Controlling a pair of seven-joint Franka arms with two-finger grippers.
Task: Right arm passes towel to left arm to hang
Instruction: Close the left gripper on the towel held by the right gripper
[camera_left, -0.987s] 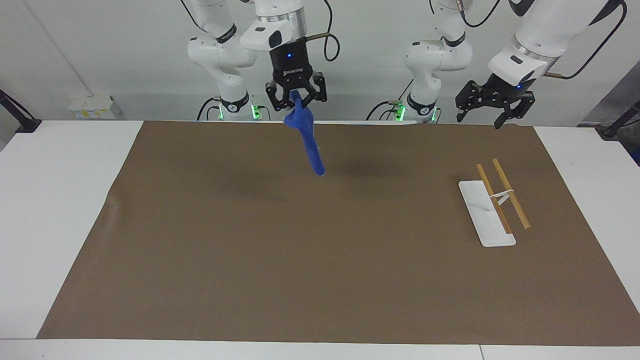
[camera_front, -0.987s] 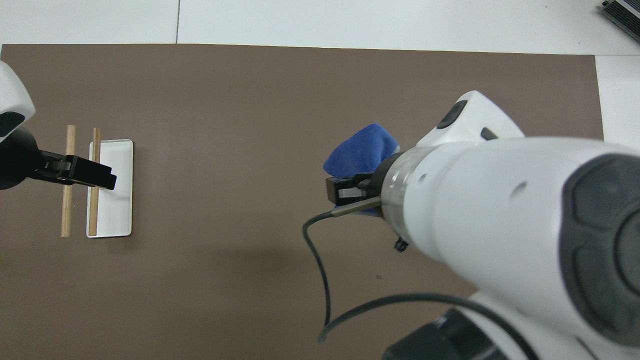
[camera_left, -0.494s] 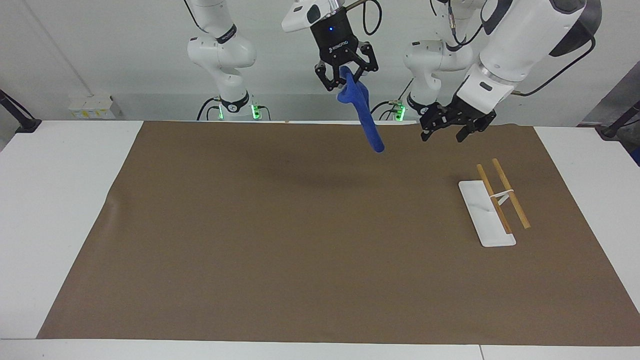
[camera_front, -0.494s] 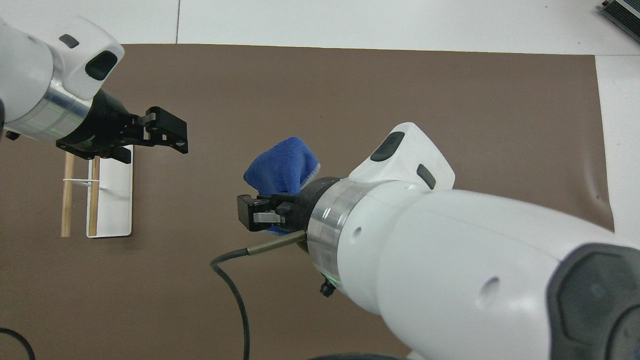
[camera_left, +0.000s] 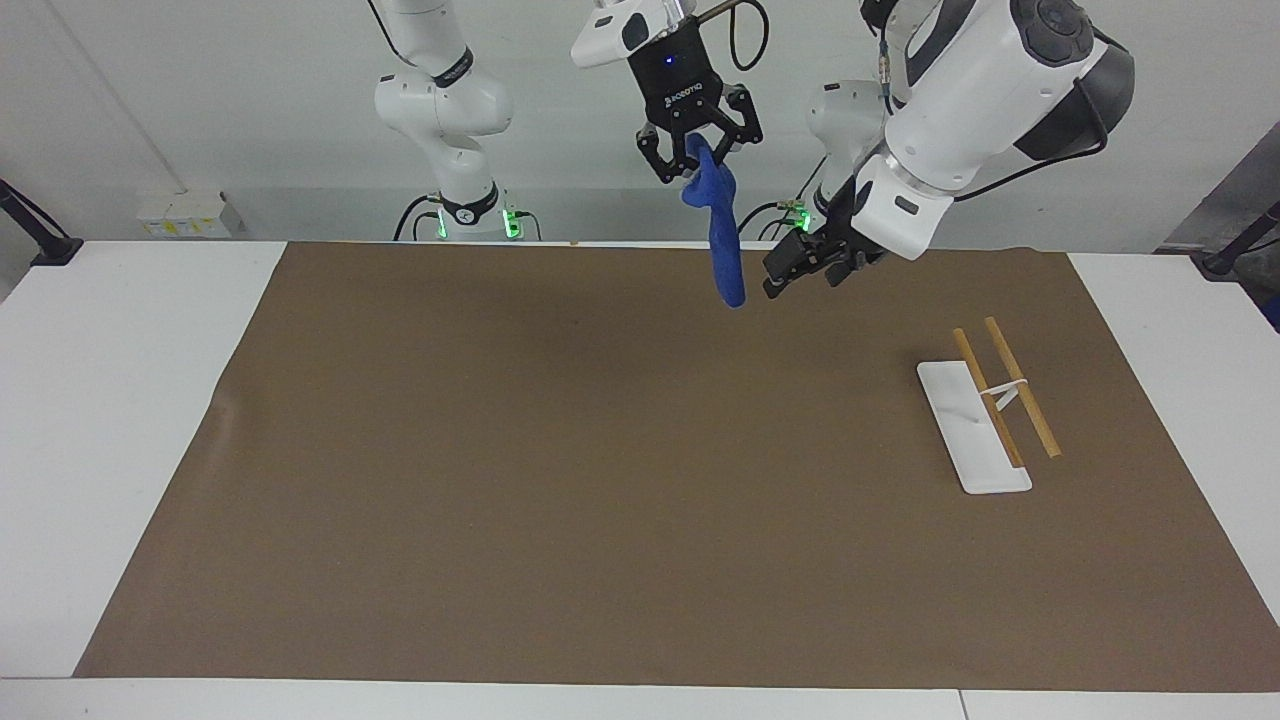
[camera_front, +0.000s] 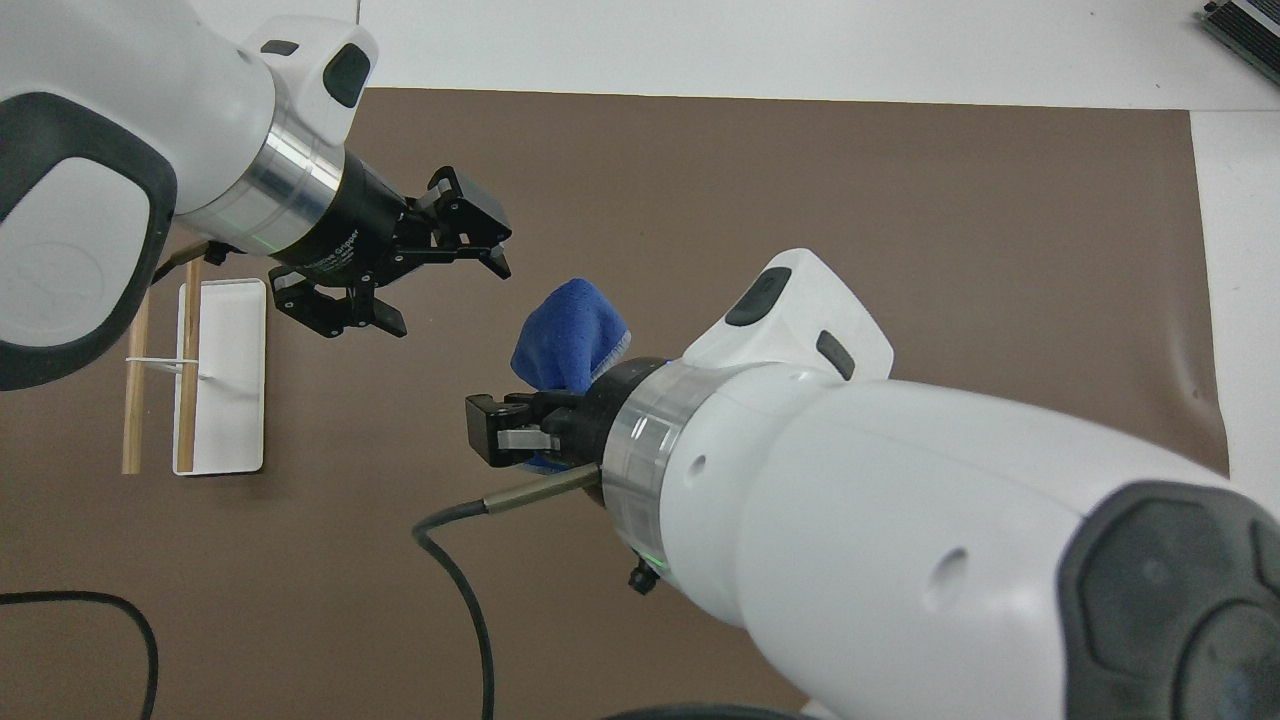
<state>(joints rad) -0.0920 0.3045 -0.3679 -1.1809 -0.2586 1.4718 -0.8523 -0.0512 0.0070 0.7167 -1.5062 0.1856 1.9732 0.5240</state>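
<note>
1. Facing view, item one: right gripper, raised high over the brown mat at the edge near the robots, roughly mid-table. Fingertips pressed together, pinching the top of the towel.
2. Towel: bright blue, bunched at the top where it is clamped, the rest hanging straight down below the right gripper as a narrow strip. Lower end clear of the mat, in the air.
3. Left gripper: reaches in from the left arm's end of the table, tilted toward the towel. Jaws spread wide. It sits just beside the towel's lower end, on the side toward the left arm's base; no contact with the cloth can be made out.
4. Overhead view, same items: towel shows as a blue bundle past the tip of the right gripper; left gripper, fingers apart, points at it with a gap of mat between them.
5. Rack: white flat base with two wooden rods on a small white support, resting on the mat toward the left arm's end, well apart from the towel and both grippers. Nothing hangs on it.
6. Table: white, mat laid across most of it.
</note>
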